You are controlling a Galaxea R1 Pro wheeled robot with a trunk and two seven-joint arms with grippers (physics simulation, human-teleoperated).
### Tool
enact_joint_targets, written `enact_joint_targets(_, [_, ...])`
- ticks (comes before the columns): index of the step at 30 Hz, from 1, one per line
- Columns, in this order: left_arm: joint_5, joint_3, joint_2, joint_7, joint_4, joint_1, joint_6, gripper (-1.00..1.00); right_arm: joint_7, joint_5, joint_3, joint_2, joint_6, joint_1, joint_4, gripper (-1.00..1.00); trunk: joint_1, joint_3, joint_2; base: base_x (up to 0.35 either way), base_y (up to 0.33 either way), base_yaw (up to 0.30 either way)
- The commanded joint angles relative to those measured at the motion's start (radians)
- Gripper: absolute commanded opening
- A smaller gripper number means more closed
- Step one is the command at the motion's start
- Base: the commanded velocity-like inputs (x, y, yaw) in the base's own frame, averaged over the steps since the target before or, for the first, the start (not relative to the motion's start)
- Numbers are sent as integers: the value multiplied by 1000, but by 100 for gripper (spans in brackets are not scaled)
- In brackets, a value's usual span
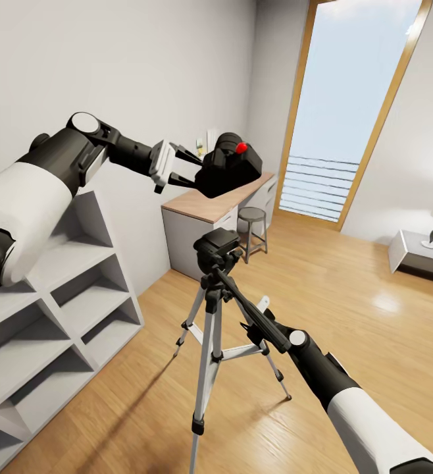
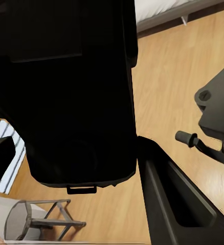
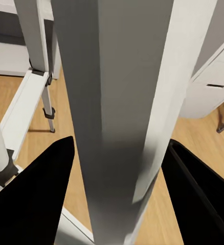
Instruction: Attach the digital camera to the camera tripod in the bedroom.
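The left gripper (image 1: 179, 166) is clamped on the digital camera (image 1: 229, 170), held above and behind the camera tripod (image 1: 214, 309), not yet mounted. The right gripper (image 3: 117, 199), fingers apart around a tripod leg, steadies it; lowering the camera onto the head remains.

You see the digital camera (image 1: 228, 170) black with a bright red button, upper centre of the frame. The camera tripod (image 1: 211, 309) has silver-grey legs and a black head. The floor (image 1: 348, 316) is light wood plank, the shelf (image 1: 58, 309) at lower left white, the walls (image 1: 144, 72) pale grey, the window frame (image 1: 294, 105) warm wood.
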Motion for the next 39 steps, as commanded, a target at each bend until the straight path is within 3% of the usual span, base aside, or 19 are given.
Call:
enact_joint_targets(1, [0,-5,8,-1,-8,-1,-12,-100,3,12,2,0,-4,0,0,-100,1,-2,-2,0,0,0])
enact_joint_targets(3, [1,-20,28,-3,-28,-1,-12,-100,3,12,2,0,-5,0,0,-100,1,-2,-2,0,0,0])
enact_joint_targets(5, [3,-55,66,-4,-60,-2,-12,-100,3,12,2,0,-5,0,0,-100,1,-2,-2,0,0,0])
enact_joint_targets(9, [12,-99,96,-5,-81,-5,-15,-100,3,12,2,-1,-4,0,0,-100,1,-2,-2,0,0,0])
enact_joint_targets(16, [55,-167,108,-7,-93,-5,-20,-100,3,12,2,-1,-4,3,0,-100,1,-2,-2,0,0,0])
enact_joint_targets(24, [224,-335,124,-7,-98,-4,-25,-100,3,10,-2,-1,-4,5,1,-100,1,-2,-2,0,0,0])
enact_joint_targets(25, [224,-335,124,-7,-98,-4,-25,-100,3,10,-2,-1,-4,5,1,-100,1,-2,-2,0,0,0])
enact_joint_targets(31, [326,-432,130,-7,-101,-5,-26,-100,3,9,-3,-1,-4,6,1,-100,1,-2,-2,0,0,0])
enact_joint_targets(35, [354,-459,140,-7,-115,-5,-25,-100,3,9,-4,-1,-3,6,1,-100,1,-2,-2,0,0,0])
enact_joint_targets(39, [333,-456,129,-6,-112,-23,19,-100,1,-1,-2,16,2,-3,13,-100,1,-2,-2,0,0,0])
